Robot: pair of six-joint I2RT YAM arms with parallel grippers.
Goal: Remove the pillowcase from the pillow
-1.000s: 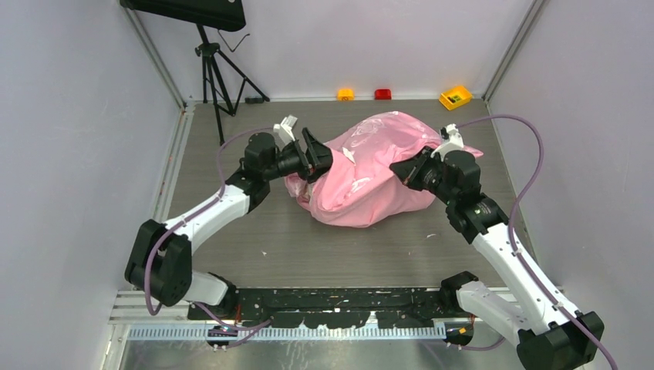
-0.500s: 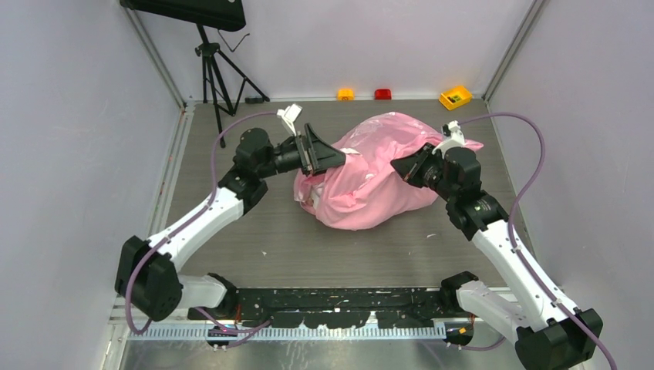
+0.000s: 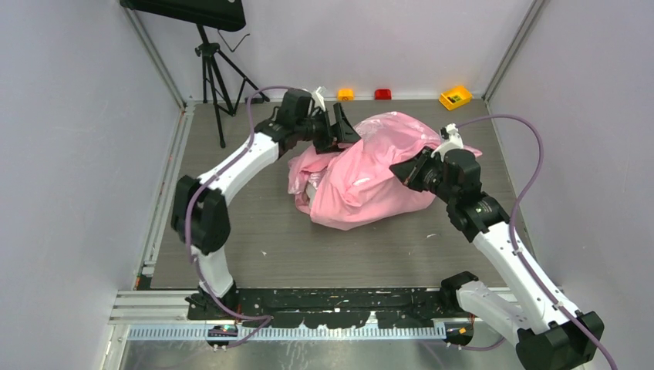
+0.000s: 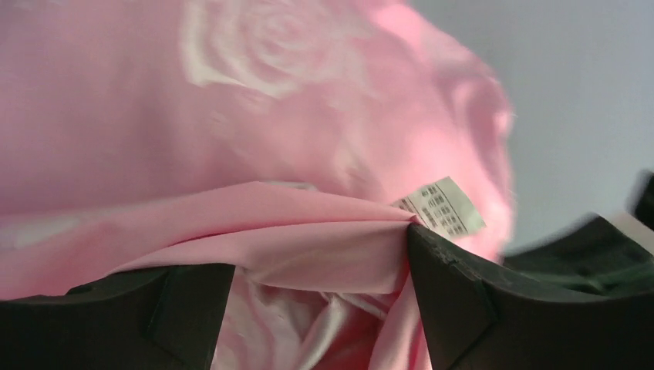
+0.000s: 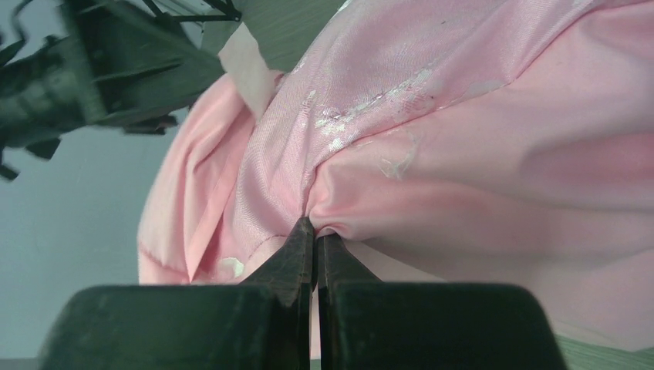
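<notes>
Pinching a tuck of the large shiny pink satin pillowcase with its pale rose pattern (image 3: 370, 177), the right gripper (image 5: 315, 231) has its fingers pressed together on the cloth. The cloth gathers tightly at the tips and swells away beyond them. The left gripper (image 4: 308, 258) stands spread wide. A loose pink fold lies across the gap between its fingers, and a small white sewn-in care label (image 4: 439, 206) sits just past the tip of the finger on the right of its wrist view. The pillowcase lies as a puffed heap on the grey wood-grain table (image 3: 254, 231), between the two grippers. The large white quilted pillow cannot be made out for certain; the bulk suggests it is inside.

The step in hand looks like a second grasp by the left gripper. To do it well, ease forward until the fold sits deep between the pads, since satin will likely slip from a shallow bite. Close on the loose layer only, not on the stuffing behind it. The label probably marks a seam, so check that the opening lies ahead of the fingers before pulling away from the right gripper's anchor.
</notes>
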